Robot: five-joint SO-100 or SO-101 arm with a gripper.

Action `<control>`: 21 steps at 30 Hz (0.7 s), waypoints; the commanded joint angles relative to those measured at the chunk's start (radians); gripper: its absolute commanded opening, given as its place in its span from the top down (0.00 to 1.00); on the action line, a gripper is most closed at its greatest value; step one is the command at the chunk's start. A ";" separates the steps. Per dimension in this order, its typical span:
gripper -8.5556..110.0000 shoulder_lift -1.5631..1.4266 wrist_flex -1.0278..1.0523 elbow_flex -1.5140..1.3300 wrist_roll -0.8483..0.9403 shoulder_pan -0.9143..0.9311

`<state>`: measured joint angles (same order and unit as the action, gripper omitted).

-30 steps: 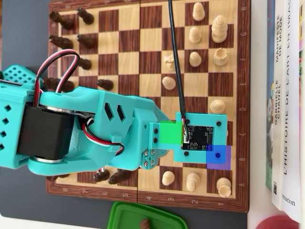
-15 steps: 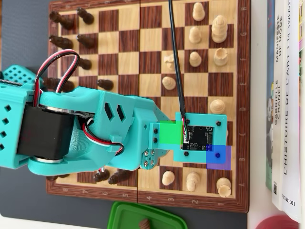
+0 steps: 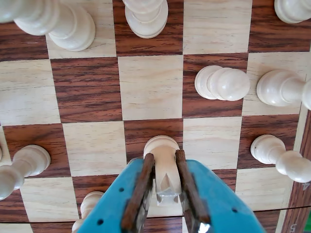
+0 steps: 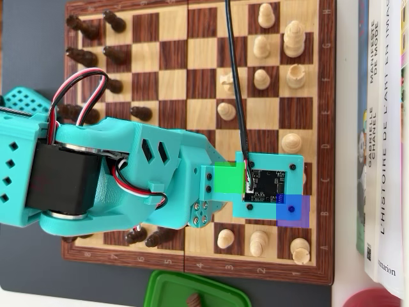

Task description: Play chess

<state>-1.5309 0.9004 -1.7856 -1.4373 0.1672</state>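
Observation:
My gripper (image 3: 164, 156) is shut on a white chess piece (image 3: 163, 167) with a notched top. The brown pads (image 3: 143, 187) press on both its sides. Its round base (image 3: 162, 144) is over a dark square of the wooden chessboard (image 3: 150, 87); I cannot tell whether it touches. In the overhead view the teal arm (image 4: 128, 179) reaches across the board (image 4: 198, 141), and the wrist camera mount (image 4: 268, 185) hides the gripper and the held piece. Dark pieces (image 4: 86, 54) stand at the left side and white pieces (image 4: 294, 38) at the right.
In the wrist view white pieces stand close around: one (image 3: 222, 83) ahead right, another (image 3: 277, 155) at the right, one (image 3: 24, 167) at the left. In the overhead view, books (image 4: 383, 128) lie right of the board and a green lid (image 4: 192, 291) below it.

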 commanded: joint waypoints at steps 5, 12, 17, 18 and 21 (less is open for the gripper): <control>0.83 -0.008 -0.008 0.041 -0.003 -0.008; 0.82 -0.008 -0.008 0.060 -0.003 -0.017; 0.82 -0.009 0.000 0.074 -0.003 -0.017; 0.82 -0.014 0.000 0.074 -0.003 -0.017; 0.82 -0.069 0.002 0.058 0.003 -0.017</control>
<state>-1.5386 0.9004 -1.7671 -1.4373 0.1442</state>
